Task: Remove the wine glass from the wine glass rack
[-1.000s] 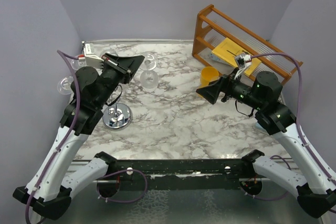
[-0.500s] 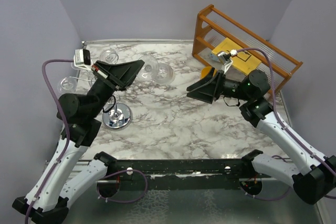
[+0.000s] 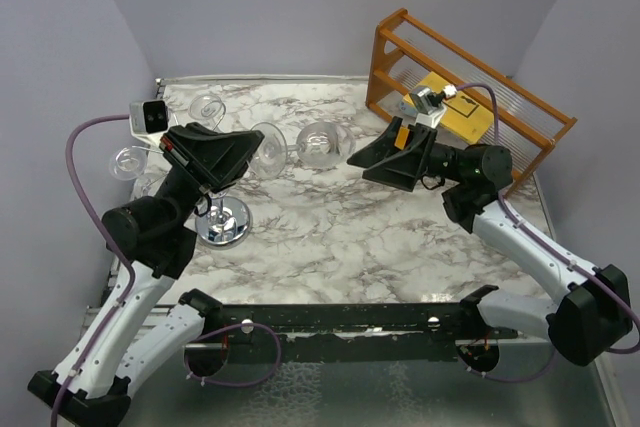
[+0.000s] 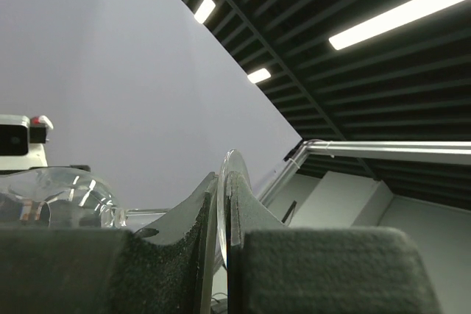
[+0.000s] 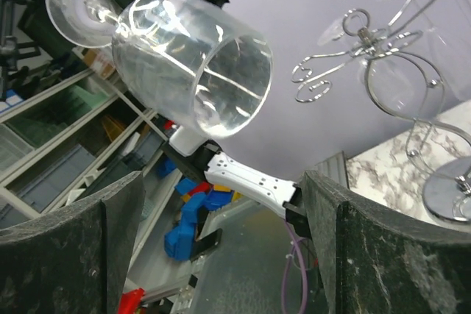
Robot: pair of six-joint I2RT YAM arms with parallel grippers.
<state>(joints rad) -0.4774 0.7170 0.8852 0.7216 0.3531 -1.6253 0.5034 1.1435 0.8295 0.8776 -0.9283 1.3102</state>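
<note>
My left gripper is shut on the thin round foot of a clear wine glass. It holds the glass on its side in the air, to the right of the silvery wire rack, bowl pointing right. The right wrist view shows the glass bowl just above my right gripper, with the rack's curled arms behind. My right gripper is open and empty, close to the bowl's right side. Other glasses still hang on the rack.
An orange-brown wooden slatted shelf stands at the back right with a yellow box on it. A yellow cup is mostly hidden behind my right arm. The rack's chrome base sits on the marble table at the left.
My left gripper has carried the glass up and tilted it sideways. My right gripper has swung left and up towards the bowl.
</note>
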